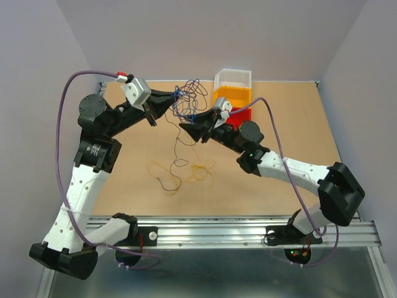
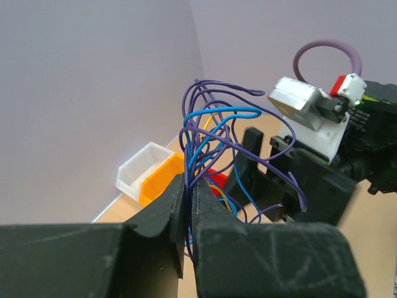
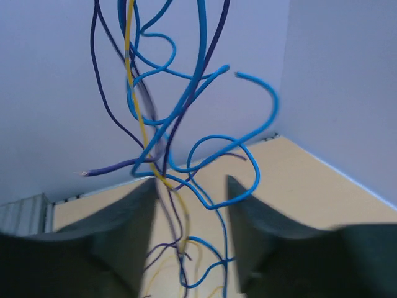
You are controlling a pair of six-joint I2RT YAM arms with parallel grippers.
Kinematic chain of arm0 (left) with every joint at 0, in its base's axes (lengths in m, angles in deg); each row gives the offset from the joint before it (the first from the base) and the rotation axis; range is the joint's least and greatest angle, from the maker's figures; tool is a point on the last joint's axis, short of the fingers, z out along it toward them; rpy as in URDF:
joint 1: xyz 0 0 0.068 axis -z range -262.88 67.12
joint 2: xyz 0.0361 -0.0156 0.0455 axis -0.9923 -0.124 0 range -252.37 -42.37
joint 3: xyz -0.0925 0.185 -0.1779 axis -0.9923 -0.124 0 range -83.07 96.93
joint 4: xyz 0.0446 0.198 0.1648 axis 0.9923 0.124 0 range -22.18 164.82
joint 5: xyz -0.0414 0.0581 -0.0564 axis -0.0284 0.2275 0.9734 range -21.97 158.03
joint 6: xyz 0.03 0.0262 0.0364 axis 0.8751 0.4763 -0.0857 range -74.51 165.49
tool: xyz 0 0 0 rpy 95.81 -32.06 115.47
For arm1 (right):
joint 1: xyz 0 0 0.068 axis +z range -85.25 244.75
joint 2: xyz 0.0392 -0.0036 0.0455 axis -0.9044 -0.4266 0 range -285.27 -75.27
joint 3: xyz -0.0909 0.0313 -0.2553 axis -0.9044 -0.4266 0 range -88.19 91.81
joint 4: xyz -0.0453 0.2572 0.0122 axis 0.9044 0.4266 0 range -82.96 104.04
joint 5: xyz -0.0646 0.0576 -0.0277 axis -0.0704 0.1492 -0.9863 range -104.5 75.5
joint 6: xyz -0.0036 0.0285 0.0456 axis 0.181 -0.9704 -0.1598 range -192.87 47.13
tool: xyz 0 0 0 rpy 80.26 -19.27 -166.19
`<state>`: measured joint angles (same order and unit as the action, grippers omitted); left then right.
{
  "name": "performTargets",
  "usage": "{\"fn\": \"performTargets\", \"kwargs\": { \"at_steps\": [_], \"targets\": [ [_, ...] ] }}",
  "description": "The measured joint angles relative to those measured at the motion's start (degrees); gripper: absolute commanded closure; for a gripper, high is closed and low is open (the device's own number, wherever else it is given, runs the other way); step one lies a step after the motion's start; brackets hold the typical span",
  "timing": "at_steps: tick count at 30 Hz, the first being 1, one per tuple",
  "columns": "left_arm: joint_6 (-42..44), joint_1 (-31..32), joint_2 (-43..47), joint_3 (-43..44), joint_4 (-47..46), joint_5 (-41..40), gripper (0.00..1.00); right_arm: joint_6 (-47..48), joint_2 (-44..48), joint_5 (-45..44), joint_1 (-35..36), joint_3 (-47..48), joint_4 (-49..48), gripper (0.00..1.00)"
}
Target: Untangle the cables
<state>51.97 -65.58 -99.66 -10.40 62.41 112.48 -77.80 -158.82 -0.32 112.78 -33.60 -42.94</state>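
Top external: I list cables (image 1: 186,102), a blue, purple and yellow tangle, lifted over far centre of table (image 1: 291,130), loose ends lying nearer. Left gripper (image 2: 187,183) clenched on strands. Right gripper (image 3: 189,186) closing, strands hanging between. Orange bin (image 1: 232,97) right.

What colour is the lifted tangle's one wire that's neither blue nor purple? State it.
Yellow wire, clearest in right wrist view.

Tan table (image 1: 298,155) bears yellow cable loops (image 1: 186,172) (bins (image 1: 233,93) behind).
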Motion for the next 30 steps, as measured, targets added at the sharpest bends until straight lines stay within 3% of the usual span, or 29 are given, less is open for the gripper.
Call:
{"fn": "performTargets", "kwargs": {
  "at_steps": [2, 3, 6, 7, 9, 15, 18, 30],
  "targets": [
    [-0.2, 0.0, -0.4, 0.0, -0.4, 0.4, 0.83, -0.7, -2.0, 0.5, 0.0, 1.8, 1.2, 0.9],
    [-0.2, 0.0, -0.6, 0.0, -0.4, 0.4, 0.81, -0.4, -2.5, 0.4, 0.0, 2.2, 1.7, 0.94],
    [0.2, 0.0, -0.9, 0.0, -0.1, -0.2, 0.52, -0.7, -2.9, -1.9, 0.0, 1.8, 3.5, 1.0],
    [0.5, 0.0, -0.9, 0.0, 0.2, -1.2, 0.37, -0.7, -2.1, -3.6, 0.0, 0.6, 3.8, 1.0],
    [1.2, 0.0, -0.8, 0.0, 0.7, -4.0, 0.23, -0.9, 0.1, -6.1, 0.0, -2.1, 4.6, 0.99],
    [4.7, 0.0, 0.2, -4.9, 1.3, -13.1, 0.14, -1.9, 15.6, -15.8, 0.0, -10.5, 13.6, 0.99],
    [6.4, 0.0, 0.2, -10.3, 1.1, -14.0, 0.01, -1.9, 21.2, -17.5, 0.0, -10.2, 17.6, 1.0],
    [10.6, 0.2, -3.3, -22.7, -4.8, 4.1, 0.01, -2.1, 17.4, -14.4, 0.0, -5.4, 33.7, 0.99]
  ]
}}
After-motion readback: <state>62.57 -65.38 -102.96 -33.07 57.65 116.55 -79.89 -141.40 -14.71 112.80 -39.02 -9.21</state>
